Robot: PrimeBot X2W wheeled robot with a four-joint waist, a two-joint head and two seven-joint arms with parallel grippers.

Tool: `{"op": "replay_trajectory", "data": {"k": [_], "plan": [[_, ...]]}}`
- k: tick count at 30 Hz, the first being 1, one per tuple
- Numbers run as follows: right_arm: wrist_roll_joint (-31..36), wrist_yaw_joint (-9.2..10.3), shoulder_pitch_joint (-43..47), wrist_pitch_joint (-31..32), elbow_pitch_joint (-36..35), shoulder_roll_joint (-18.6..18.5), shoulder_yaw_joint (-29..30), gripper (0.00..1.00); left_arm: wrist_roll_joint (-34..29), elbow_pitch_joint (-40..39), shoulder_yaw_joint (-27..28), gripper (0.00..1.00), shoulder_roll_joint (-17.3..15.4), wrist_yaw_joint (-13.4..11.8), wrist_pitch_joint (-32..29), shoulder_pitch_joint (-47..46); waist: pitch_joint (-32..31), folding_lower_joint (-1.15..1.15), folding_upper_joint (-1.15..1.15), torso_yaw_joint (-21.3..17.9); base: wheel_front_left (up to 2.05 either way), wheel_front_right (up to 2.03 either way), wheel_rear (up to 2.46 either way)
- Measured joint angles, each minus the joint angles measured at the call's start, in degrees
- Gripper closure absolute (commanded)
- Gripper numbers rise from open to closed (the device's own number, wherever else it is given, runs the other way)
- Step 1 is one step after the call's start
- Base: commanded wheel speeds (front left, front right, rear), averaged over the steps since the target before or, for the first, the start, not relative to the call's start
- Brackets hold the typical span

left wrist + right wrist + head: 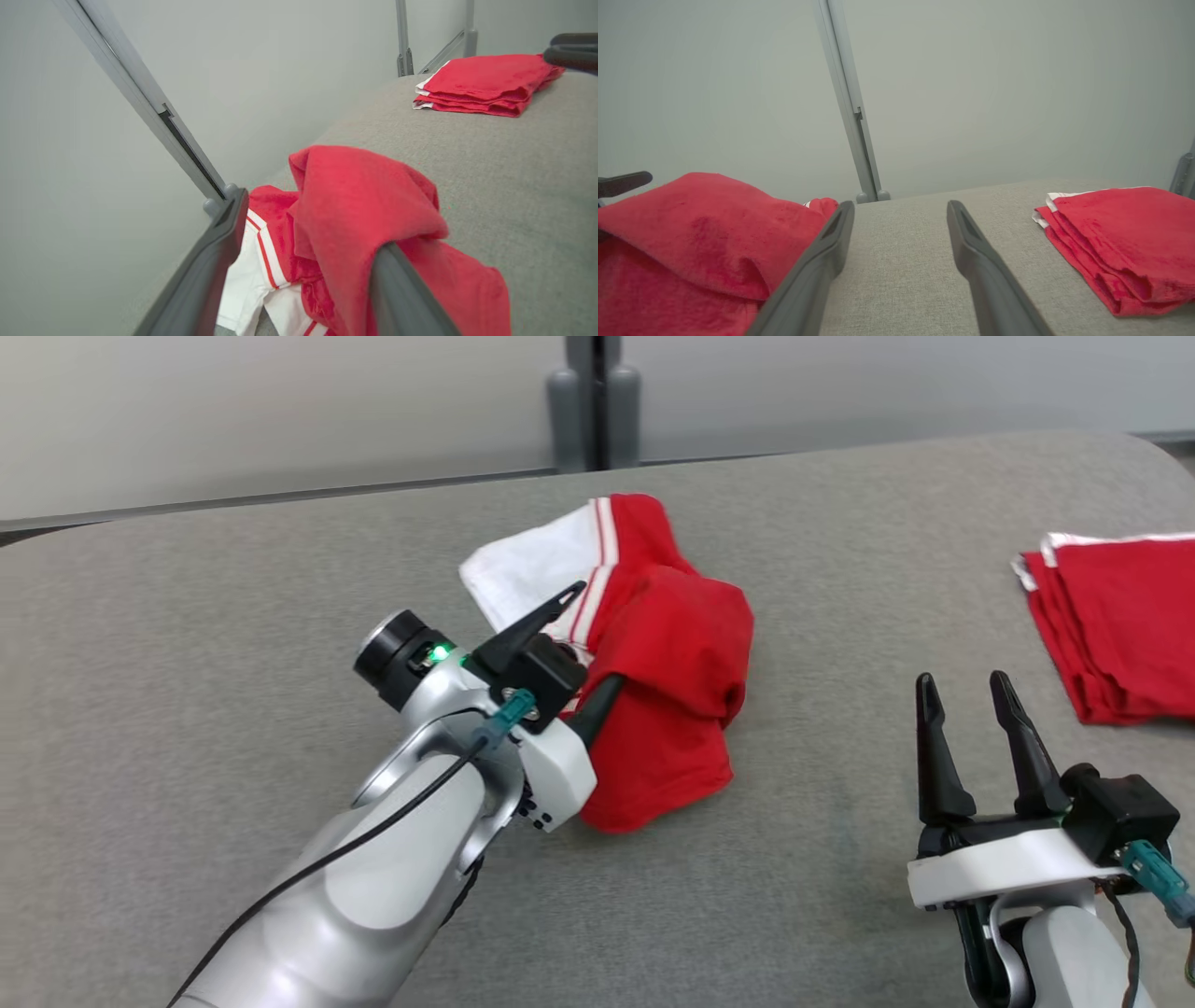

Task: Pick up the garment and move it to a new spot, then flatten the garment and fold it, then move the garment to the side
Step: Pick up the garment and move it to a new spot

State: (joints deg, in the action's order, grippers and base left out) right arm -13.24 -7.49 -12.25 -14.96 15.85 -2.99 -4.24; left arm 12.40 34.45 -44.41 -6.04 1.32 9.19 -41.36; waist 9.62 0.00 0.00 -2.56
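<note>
Left gripper (588, 639): its two dark fingers are spread wide and squeeze nothing. It sits at the near left side of the garment (686, 653) and points up and to the right.
Left fingers (208, 270): one sticks up in the air over the white part of the cloth. The other is tucked in under a red fold, and the red cloth hangs loosely over it.
Right gripper (963, 686): spread wide too, with nothing in between. It is low over the bare table (233, 597) at the near right, pointing away.
Garment: red, with a white part and thin red and white stripes. It lies in a crumpled heap in the middle of the table, with bare table between it and the right gripper.
Folded pile (1125, 625): red pieces with white edges, stacked neatly at the right side of the table, apart from the heap.
Table: grey and cloth-like, with a round far corner.
Behind: a pale wall (280, 411) with a grey post (594, 401).
</note>
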Motion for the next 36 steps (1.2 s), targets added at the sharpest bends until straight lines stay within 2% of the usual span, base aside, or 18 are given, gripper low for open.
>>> {"op": "replay_trajectory", "data": {"k": [8, 18, 21, 23, 28, 31, 34, 36], "plan": [[0.4, 0.0, 0.9, 0.0, 0.1, -0.8, 1.2, 0.0, 1.5, -3.2, 0.6, 0.0, -2.9, -0.2, 1.2, 3.5, -2.6, 0.0, 0.0, 6.6, 0.0, 0.0, 0.0], [0.6, 0.0, 2.2, 0.0, 0.4, -0.8, 1.3, 0.0, 1.8, -12.0, -2.6, 0.0, -7.3, 1.3, -2.7, 9.9, -6.1, 0.0, 0.0, 12.3, 0.0, 0.0, 0.0], [0.6, 0.0, 2.4, 0.0, 0.4, -0.7, 0.7, 0.0, 2.5, -13.7, -1.7, 0.0, -8.2, 0.4, -3.0, 10.7, -6.7, 0.0, 0.0, 13.0, 0.0, 0.0, 0.0], [0.6, 0.0, 2.6, 0.0, 0.3, -0.6, 0.5, 0.0, 3.9, -15.2, 0.1, 0.0, -8.9, -1.1, -2.7, 11.8, -7.2, 0.0, 0.0, 13.5, 0.0, 0.0, 0.0], [0.6, 0.0, 2.8, 0.0, 0.3, -0.6, -0.1, 0.0, 9.3, -17.1, 7.1, 0.0, -9.8, -5.5, 1.4, 15.5, -8.0, 0.0, 0.0, 13.7, 0.0, 0.0, 0.0], [0.7, 0.0, 3.0, 0.0, 0.3, -0.6, -0.8, 0.0, 13.7, -17.6, 12.0, 0.0, -9.6, -7.0, 4.4, 19.3, -8.5, 0.0, 0.0, 13.2, 0.0, 0.0, 0.0], [0.7, 0.0, 3.9, 0.0, 0.2, -0.9, -1.4, 0.0, 15.5, -18.4, 15.9, 0.0, -9.2, -7.9, 5.7, 23.3, -8.7, 0.0, 0.0, 12.7, 0.0, 0.0, 0.0], [0.8, 0.0, 4.5, 0.0, 0.3, -1.0, -1.7, 0.0, 13.8, -19.7, 18.2, 0.0, -9.0, -9.3, 5.7, 26.1, -8.8, 0.0, 0.0, 12.5, 0.0, 0.0, 0.0]]}}
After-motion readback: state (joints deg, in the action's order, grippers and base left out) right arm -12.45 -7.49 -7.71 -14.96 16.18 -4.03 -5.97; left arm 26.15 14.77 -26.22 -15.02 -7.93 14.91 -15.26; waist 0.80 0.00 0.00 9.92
